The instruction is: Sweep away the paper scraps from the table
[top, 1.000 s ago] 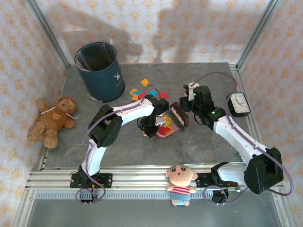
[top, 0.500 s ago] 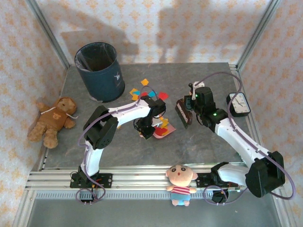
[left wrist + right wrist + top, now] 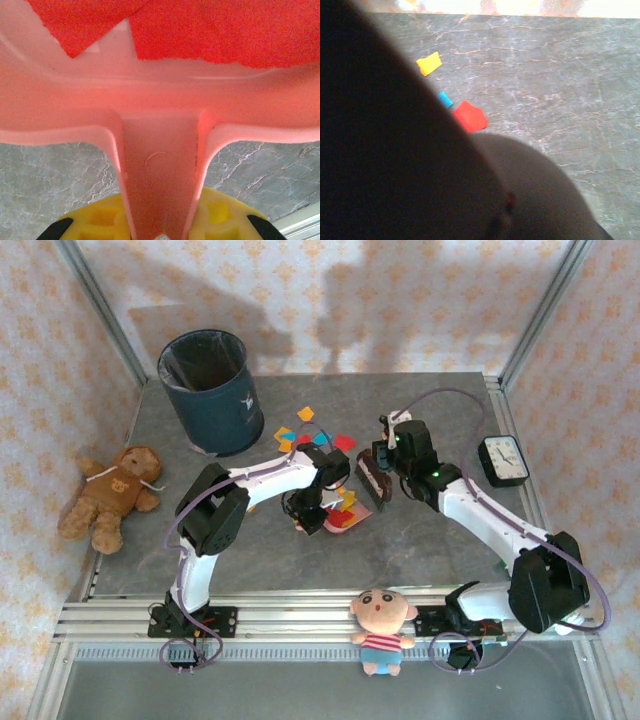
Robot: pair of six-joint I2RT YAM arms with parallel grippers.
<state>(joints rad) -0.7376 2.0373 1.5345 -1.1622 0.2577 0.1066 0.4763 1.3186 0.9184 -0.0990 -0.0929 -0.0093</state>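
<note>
My left gripper (image 3: 312, 514) is shut on the handle of a pink dustpan (image 3: 347, 522) lying on the table (image 3: 450, 540). In the left wrist view the handle (image 3: 159, 180) runs between the yellow fingers (image 3: 222, 217), and red paper scraps (image 3: 220, 30) lie in the pan. My right gripper (image 3: 388, 464) is shut on a dark brush (image 3: 367, 480), just right of the pan. More paper scraps (image 3: 297, 436) lie behind the pan, red, orange, yellow and blue. In the right wrist view the brush (image 3: 385, 165) hides the fingers; yellow (image 3: 429, 63), blue (image 3: 445, 99) and red (image 3: 470, 116) scraps lie beyond it.
A dark blue bin (image 3: 210, 390) stands at the back left. A clock (image 3: 503, 460) lies at the right edge, a teddy bear (image 3: 110, 495) off the left edge, and a doll (image 3: 381, 628) on the front rail. Floral walls enclose three sides.
My right arm has carried the brush left and slightly back, closer to the dustpan and scraps. The left gripper and dustpan have barely shifted.
</note>
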